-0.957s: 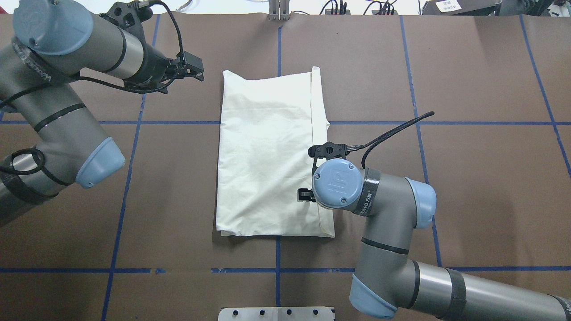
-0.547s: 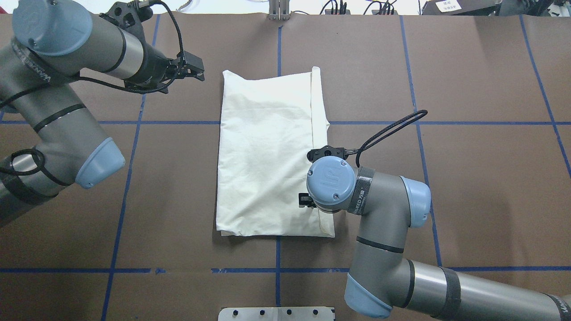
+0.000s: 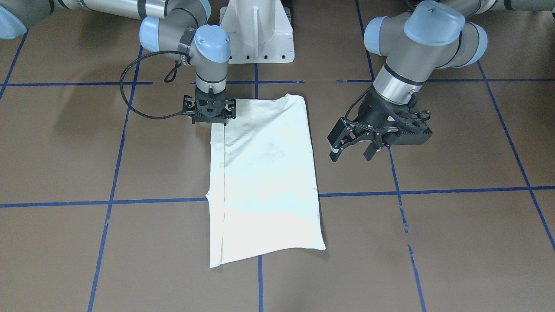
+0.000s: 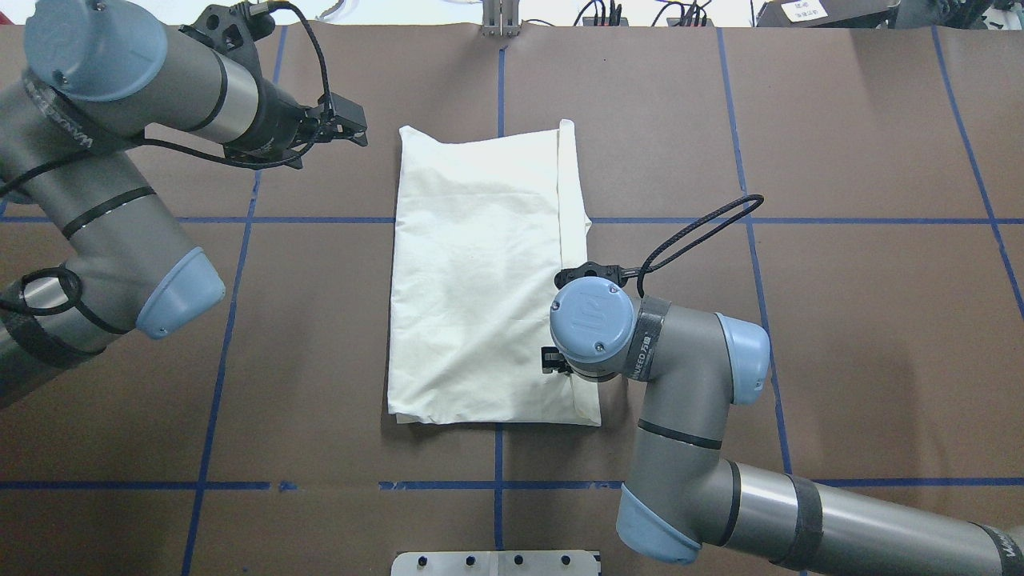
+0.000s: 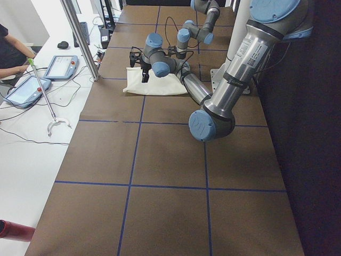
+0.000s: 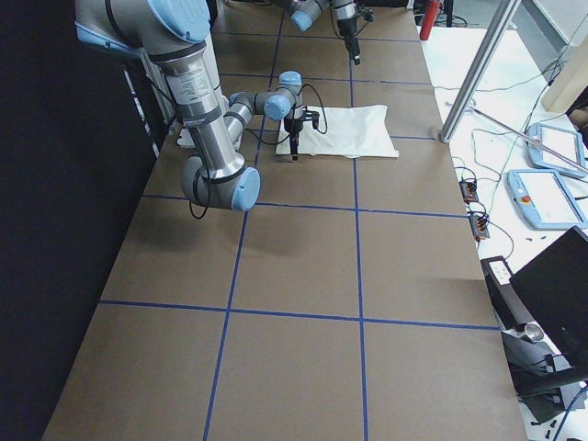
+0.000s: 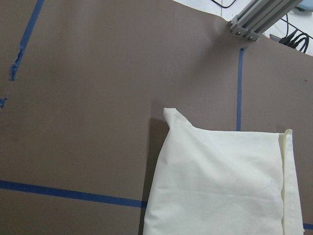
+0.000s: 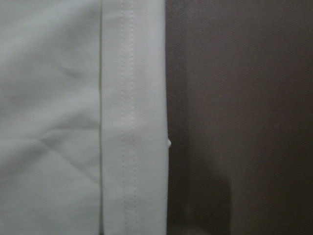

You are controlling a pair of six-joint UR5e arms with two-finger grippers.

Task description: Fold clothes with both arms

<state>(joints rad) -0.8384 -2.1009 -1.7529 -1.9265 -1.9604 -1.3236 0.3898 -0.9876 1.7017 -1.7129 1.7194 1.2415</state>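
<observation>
The cream-white shirt [image 4: 476,272] is pictured plain side up at the middle of the brown table [image 4: 840,320], already narrowed to a long panel with a stitched hem strip along its right edge. The right gripper [image 3: 210,113] is pointed straight down over that strip towards the near right corner, judged to be placed for a pinch of the layered edge. Its fingers are parted wide. The left gripper [image 3: 351,152] is held above bare table beside the far left corner, jaws spread and empty, apparently readied for a matching grasp.
</observation>
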